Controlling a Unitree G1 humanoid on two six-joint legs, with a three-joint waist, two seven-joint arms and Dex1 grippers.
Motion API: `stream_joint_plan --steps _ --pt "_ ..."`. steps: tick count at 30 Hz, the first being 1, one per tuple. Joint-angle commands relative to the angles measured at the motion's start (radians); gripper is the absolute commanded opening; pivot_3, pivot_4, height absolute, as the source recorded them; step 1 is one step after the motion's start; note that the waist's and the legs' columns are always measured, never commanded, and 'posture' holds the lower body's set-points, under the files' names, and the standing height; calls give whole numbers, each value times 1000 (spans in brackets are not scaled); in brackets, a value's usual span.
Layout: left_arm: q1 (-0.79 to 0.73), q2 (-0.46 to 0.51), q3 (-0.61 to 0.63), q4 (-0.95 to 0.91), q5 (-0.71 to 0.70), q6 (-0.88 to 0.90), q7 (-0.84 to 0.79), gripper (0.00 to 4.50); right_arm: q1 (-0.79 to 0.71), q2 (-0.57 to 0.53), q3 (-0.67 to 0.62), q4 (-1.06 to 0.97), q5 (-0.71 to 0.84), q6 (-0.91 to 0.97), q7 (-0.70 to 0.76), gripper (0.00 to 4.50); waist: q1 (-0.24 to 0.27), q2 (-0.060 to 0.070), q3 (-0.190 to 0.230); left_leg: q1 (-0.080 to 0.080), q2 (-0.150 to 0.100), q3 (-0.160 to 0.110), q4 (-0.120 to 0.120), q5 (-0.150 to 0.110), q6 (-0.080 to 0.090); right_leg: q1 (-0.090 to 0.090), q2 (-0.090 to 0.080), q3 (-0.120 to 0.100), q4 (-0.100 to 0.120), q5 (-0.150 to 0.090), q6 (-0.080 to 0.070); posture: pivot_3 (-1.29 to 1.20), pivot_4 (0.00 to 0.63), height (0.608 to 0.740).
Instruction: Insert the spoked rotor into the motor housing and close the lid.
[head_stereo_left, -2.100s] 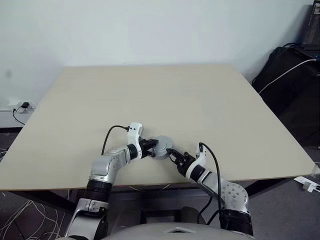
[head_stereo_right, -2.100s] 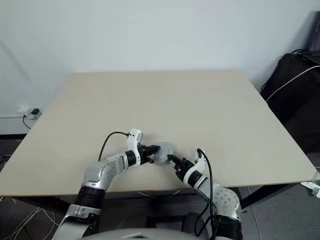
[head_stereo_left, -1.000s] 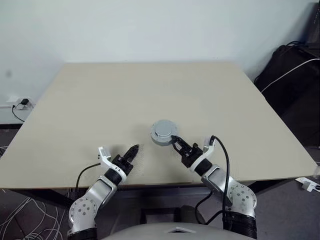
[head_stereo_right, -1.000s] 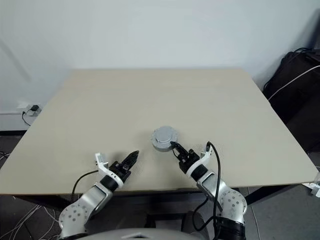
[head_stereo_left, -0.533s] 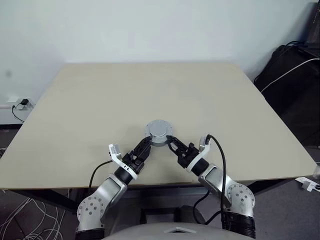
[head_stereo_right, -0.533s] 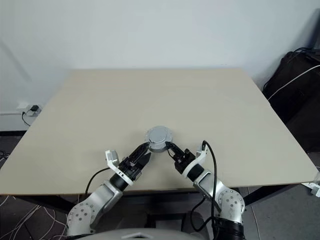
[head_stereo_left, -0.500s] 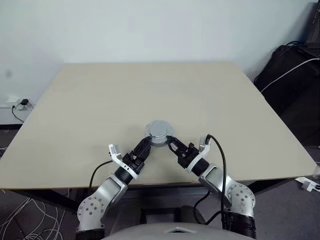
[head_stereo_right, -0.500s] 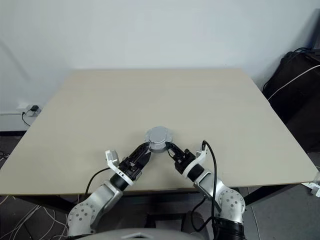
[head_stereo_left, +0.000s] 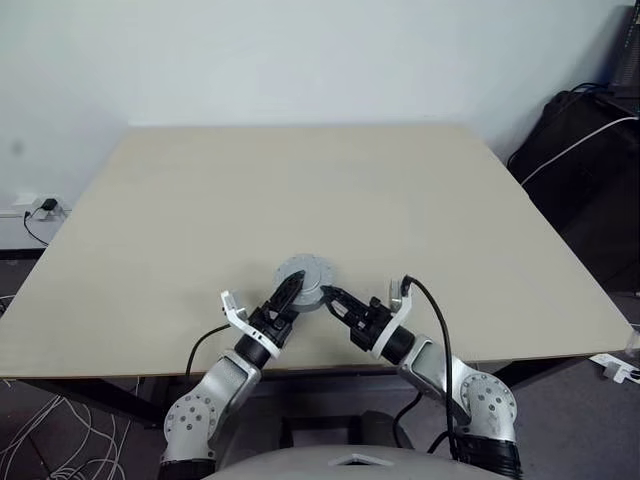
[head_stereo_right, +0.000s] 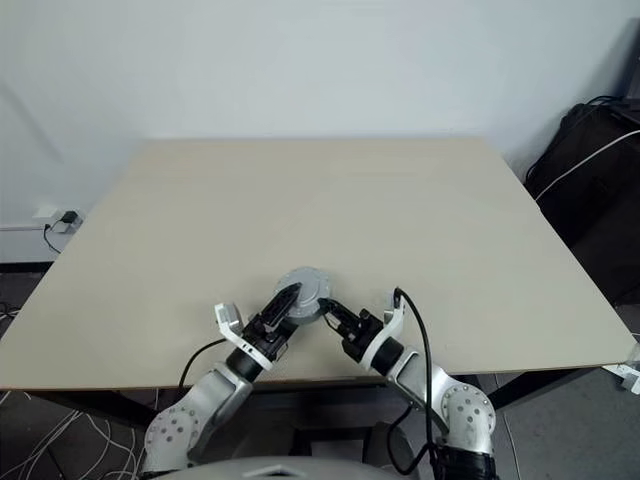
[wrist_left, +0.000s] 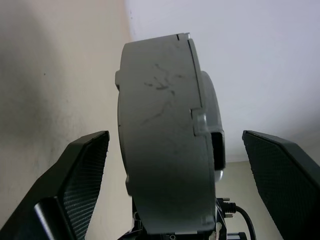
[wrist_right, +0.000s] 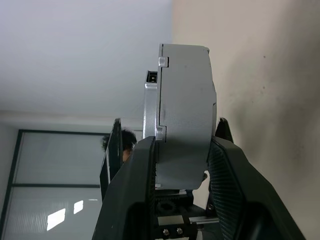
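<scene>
The motor housing (head_stereo_left: 305, 280) is a round grey puck near the table's front edge. The lid (head_stereo_left: 307, 274) sits closed on top, with its plain raised-centre face up. My right gripper (wrist_right: 185, 132) is shut on the housing (wrist_right: 186, 110), and its fingers (wrist_right: 226, 175) press the flat top and bottom faces. My left gripper (wrist_left: 175, 136) is open. Its fingers (wrist_left: 82, 175) stand well clear on either side of the housing (wrist_left: 160, 130). The spoked rotor is hidden. The housing is held clear of the table.
The beige table (head_stereo_left: 300, 180) stretches away behind the housing, and its front edge (head_stereo_left: 120, 362) lies just below both grippers. A black bag with cables (head_stereo_left: 580, 140) stands off the table's right side. A wall socket (head_stereo_left: 42, 211) is at the far left.
My left gripper swung in from the left, opened wide and now straddles the housing. My right gripper drew the housing slightly left and toward the front edge.
</scene>
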Motion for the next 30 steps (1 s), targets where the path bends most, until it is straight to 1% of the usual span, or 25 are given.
stream_joint_plan --steps 1,5,6,12,14,15,17,19,20,21,22,23,25,27,29,30 --pt "3 -103 -12 -18 -30 -10 1 3607 -18 1 3 -63 58 -21 19 1196 0 0 0 0 0 0 0 0 0 0 0 0 0 0 0 0 0 740" --pt "-1 -102 -15 -19 -34 -16 7 2269 -16 -8 11 -65 51 -26 20 1196 0 0 0 0 0 0 0 0 0 0 0 0 0 0 0 0 0 740" --pt "-1 -100 -17 -20 -37 -19 9 2142 -16 -11 14 -69 43 -29 22 1196 0 0 0 0 0 0 0 0 0 0 0 0 0 0 0 0 0 740" --pt "-4 -94 -27 -25 -49 -34 14 2142 -19 -34 34 -87 10 -53 33 1196 0 0 0 0 0 0 0 0 0 0 0 0 0 0 0 0 0 740" --pt "-2 -92 -30 -28 -52 -37 15 2142 -16 -36 35 -87 9 -62 31 1908 0 0 -1 0 0 0 0 0 0 0 0 1 0 0 0 0 0 740" --pt "-2 -92 -31 -29 -53 -39 16 2141 -15 -37 36 -86 9 -65 31 2115 0 0 0 0 0 0 0 0 0 1 0 1 0 0 -1 0 0 740" --pt "0 -92 -31 -32 -54 -42 18 2140 -13 -41 38 -85 10 -68 30 2821 0 0 -1 0 0 1 0 0 1 1 0 1 0 1 -1 0 0 740" --pt "0 -93 -31 -35 -49 -50 18 2140 -10 -47 42 -88 12 -66 28 3379 0 0 -1 1 0 1 0 0 1 1 0 1 0 0 -1 0 0 740" --pt "0 -93 -31 -36 -46 -55 18 2140 -9 -51 43 -90 12 -66 29 3802 1 0 0 0 0 1 1 0 1 1 0 1 0 0 -1 0 0 740" --pt "-1 -95 -30 -37 -38 -64 18 2140 -6 -58 42 -97 5 -68 30 4017 1 0 0 0 0 1 1 0 1 1 0 1 0 1 -1 0 0 740" --pt "-2 -96 -29 -37 -31 -72 18 2140 -5 -70 44 -105 -8 -68 36 4369 1 0 -1 0 0 1 1 0 1 1 0 1 0 1 -1 0 0 740" --pt "-5 -96 -26 -37 -23 -81 17 2140 -1 -84 45 -118 -23 -71 44 4500 1 0 -1 0 0 1 1 0 1 1 0 1 0 1 -1 0 0 740" --pt "-15 -96 -21 -32 -7 -102 20 2139 4 -119 55 -150 -85 -82 61 4500 1 0 -1 1 0 1 1 0 1 1 0 1 0 1 -1 0 0 740" --pt "-30 -97 -14 -27 11 -126 23 2139 11 -158 78 -185 -201 -117 68 4500 2 -1 -1 1 0 1 1 0 1 1 0 1 0 1 -1 0 0 740" --pt "-50 -99 -4 -19 31 -155 30 2139 16 -209 126 -218 -383 -185 73 4500 3 0 -1 1 0 2 1 0 1 1 0 1 0 1 -1 0 0 740" --pt "-67 -102 8 -7 47 -178 43 2139 20 -238 161 -231 -499 -244 81 4500 3 0 -1 1 0 2 1 0 1 1 0 1 0 1 -1 0 0 740"
